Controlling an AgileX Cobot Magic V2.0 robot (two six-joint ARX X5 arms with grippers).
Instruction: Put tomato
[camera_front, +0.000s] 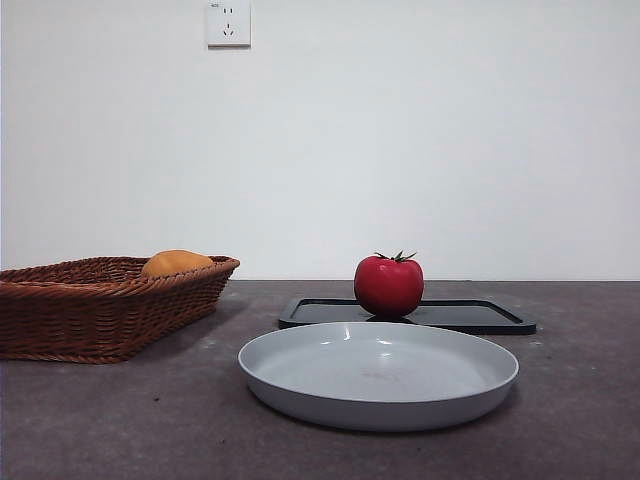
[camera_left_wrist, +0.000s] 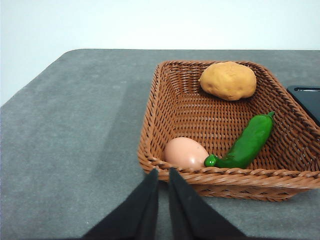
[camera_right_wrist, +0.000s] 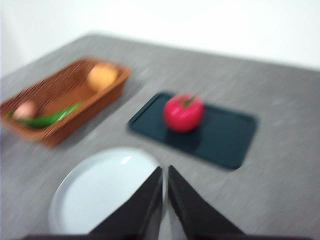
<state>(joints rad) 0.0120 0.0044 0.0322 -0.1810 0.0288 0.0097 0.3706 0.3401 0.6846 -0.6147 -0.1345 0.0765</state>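
we see the tomato (camera_front: 388, 286) sitting upright on a flat black tray (camera_front: 480, 316), toward the tray's left part in the front view, its dark green stem and calyx pointing up. nothing touches it. the tray lies flat on the grey worktop (camera_front: 580, 400), and just in front of it, nearer the front camera, rests a shallow round grey plate (camera_front: 300, 385) with nothing on it; the plate's far rim overlaps the tray's near edge in that view, though the right wrist view shows them apart.

to the left stands a brown wicker basket (camera_front: 60, 320). from the front only an orange-yellow rounded fruit (camera_front: 176, 263) peeks over its rim. the left wrist view looks down into the basket and shows more — the orange-yellow fruit in a far corner, a green pepper (camera_left_wrist: 248, 142) lying slanted along one side, and a pale egg (camera_left_wrist: 185, 152) in the near corner, the pepper's stem end just beside the egg.

the left pincer (camera_left_wrist: 163, 176) hangs just outside the basket's near wall, its two black jaws drawn together with only a thin slit between them, gripping nothing. the right pincer (camera_right_wrist: 165, 173) is raised, short of the plate, its jaws likewise almost closed and holding nothing; that view is blurred, yet the tomato on the tray is plain, well apart from the jaw tips.

a white wall socket (camera_front: 228, 22) is on the wall behind — neither arm appears in the front view.
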